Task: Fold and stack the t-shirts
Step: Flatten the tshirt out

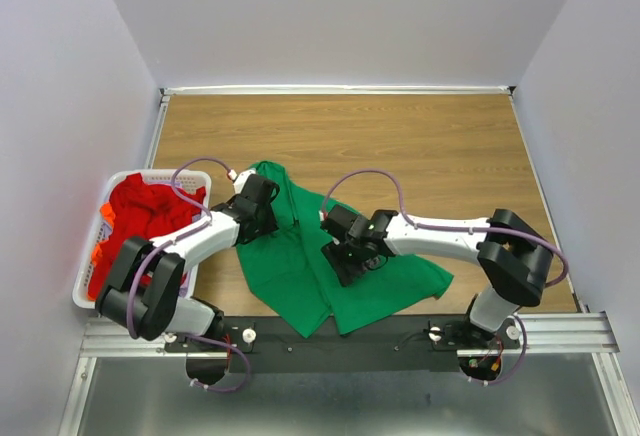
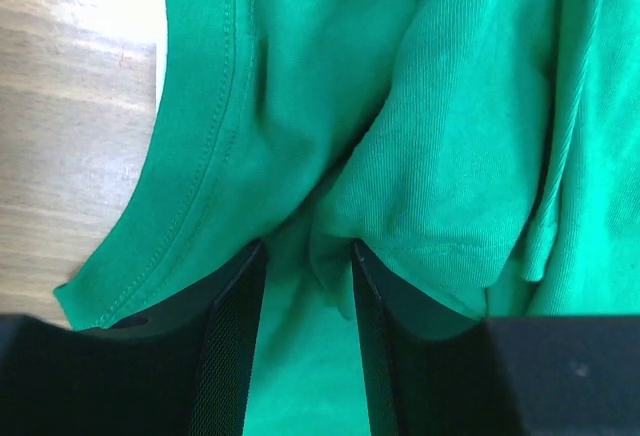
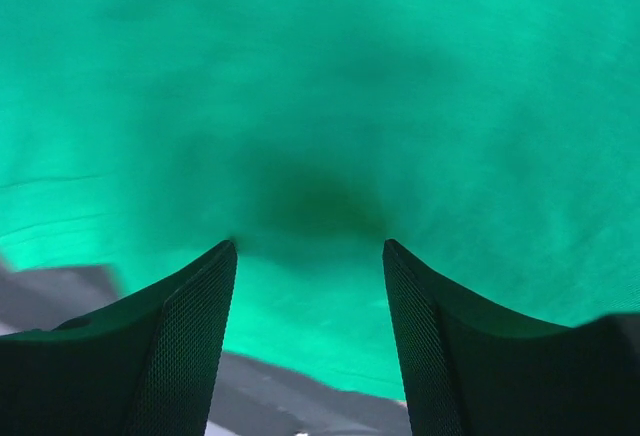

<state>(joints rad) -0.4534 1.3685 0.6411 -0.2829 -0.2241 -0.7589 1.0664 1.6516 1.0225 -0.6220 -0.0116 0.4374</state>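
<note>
Wood-grain table (image 1: 400, 136) surface fills the workspace, enclosed by plain light walls. At the far left edge stands a white slatted basket (image 1: 88, 294) containing the red t-shirts (image 1: 140, 211), with orange cloth showing at its left side. To the right of the basket, the left gripper (image 2: 305, 251) rests on the upper left part of the green t-shirt (image 1: 300, 266), near the collar. Its jaws stand partly apart around a raised fold of green cloth; whether the fold is clamped cannot be determined. The green t-shirt lies spread and wrinkled at the table's near centre, its lower edge reaching the near table edge. Further right, the right gripper (image 3: 310, 246) is over the shirt's middle, jaws apart, both fingertips just above the cloth with nothing clamped.
</note>
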